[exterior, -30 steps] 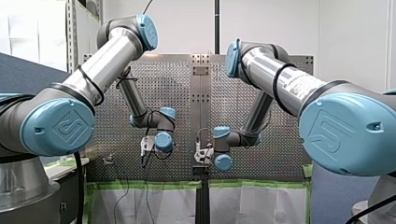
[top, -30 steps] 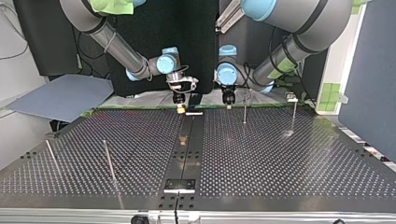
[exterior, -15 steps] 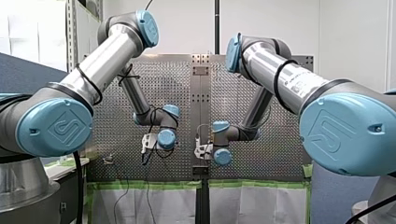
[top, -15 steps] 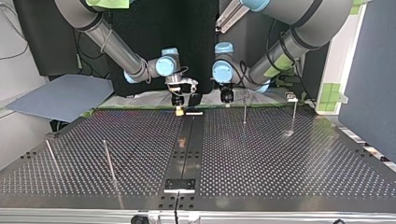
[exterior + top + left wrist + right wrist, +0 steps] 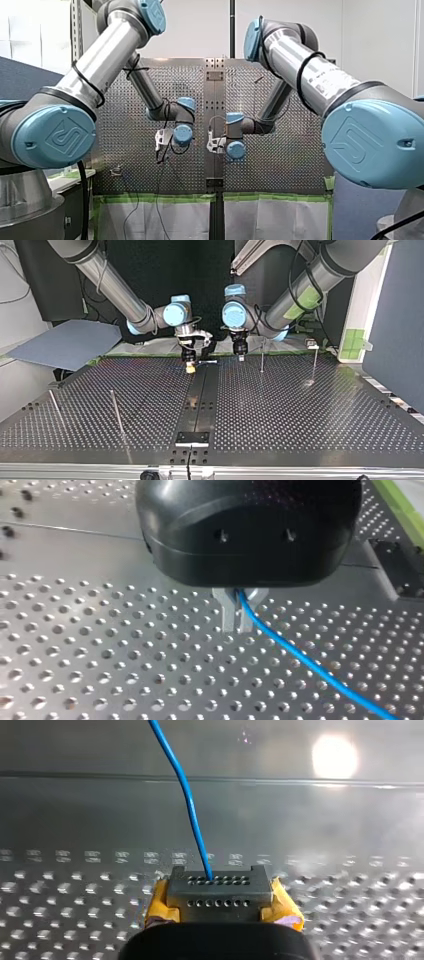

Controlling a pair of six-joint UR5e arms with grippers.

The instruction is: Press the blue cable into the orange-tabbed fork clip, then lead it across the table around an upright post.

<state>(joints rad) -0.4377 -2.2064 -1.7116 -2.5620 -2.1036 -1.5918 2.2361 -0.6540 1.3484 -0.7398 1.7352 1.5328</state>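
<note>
The blue cable [image 5: 300, 657] leaves my left gripper [image 5: 235, 626], whose metal fingers are shut on it just above the perforated table. The same blue cable [image 5: 186, 795] rises ahead of my right gripper [image 5: 216, 881], from the black block between its yellow pads. In the top view my right gripper [image 5: 190, 367] hangs over the table's far edge beside the centre strip. My left gripper [image 5: 241, 355] is close to it, toward the view's right. The cable itself is too thin to make out there. No orange-tabbed clip shows clearly.
Thin upright posts stand on the table: one [image 5: 262, 359] just beside my left gripper, another [image 5: 315, 364] further toward the top view's right, two [image 5: 116, 412] [image 5: 55, 407] at its near left. A small white bar [image 5: 208, 361] lies by the centre strip [image 5: 200, 405].
Both grippers have risen higher over the table. Both grips on the cable are unchanged.
</note>
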